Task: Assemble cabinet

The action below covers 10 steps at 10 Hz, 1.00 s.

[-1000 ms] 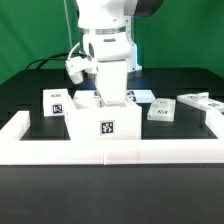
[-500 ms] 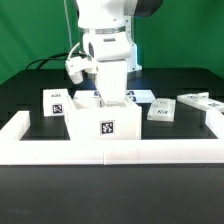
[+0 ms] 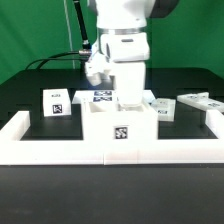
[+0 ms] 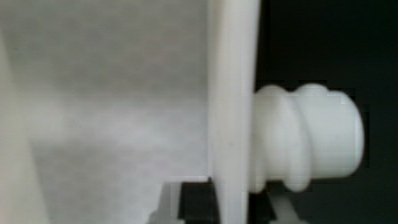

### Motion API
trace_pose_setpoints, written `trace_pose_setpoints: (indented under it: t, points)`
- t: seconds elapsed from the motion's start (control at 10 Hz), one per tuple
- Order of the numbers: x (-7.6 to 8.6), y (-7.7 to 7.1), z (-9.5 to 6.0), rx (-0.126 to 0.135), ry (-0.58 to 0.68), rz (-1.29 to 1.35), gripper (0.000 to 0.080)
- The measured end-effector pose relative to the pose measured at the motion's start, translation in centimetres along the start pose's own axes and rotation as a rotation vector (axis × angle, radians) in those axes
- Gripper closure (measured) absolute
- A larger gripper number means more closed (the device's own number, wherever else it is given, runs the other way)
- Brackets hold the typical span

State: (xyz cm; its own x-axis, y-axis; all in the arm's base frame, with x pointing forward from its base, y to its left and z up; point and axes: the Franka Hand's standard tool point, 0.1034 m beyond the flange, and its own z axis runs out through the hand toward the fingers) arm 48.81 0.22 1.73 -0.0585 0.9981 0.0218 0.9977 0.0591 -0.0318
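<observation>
Out in the middle of the desk, the gripper hung over the cabinet. It was clamping a white piece.

The arm reaches straight down from above, tool pointing vertically downward, its grip closed on a white piece.

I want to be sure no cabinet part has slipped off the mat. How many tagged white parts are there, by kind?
Large white box: 1
Small upright tagged block: 1
Low tagged pieces at the exterior view's right: 2
Flat tagged plate behind the large box: 1
Total: 5
</observation>
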Motion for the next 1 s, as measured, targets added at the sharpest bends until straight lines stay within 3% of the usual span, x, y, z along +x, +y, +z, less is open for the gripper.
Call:
trace_pose_setpoints:
  t: [0.4, 1.0]
  points:
    - [3.6, 1.5, -0.1, -0.012, 0.006, 0.124, 0.0761]
    - [4.4, 1.8, -0.1, -0.019, 0.01, 0.153, 0.0762]
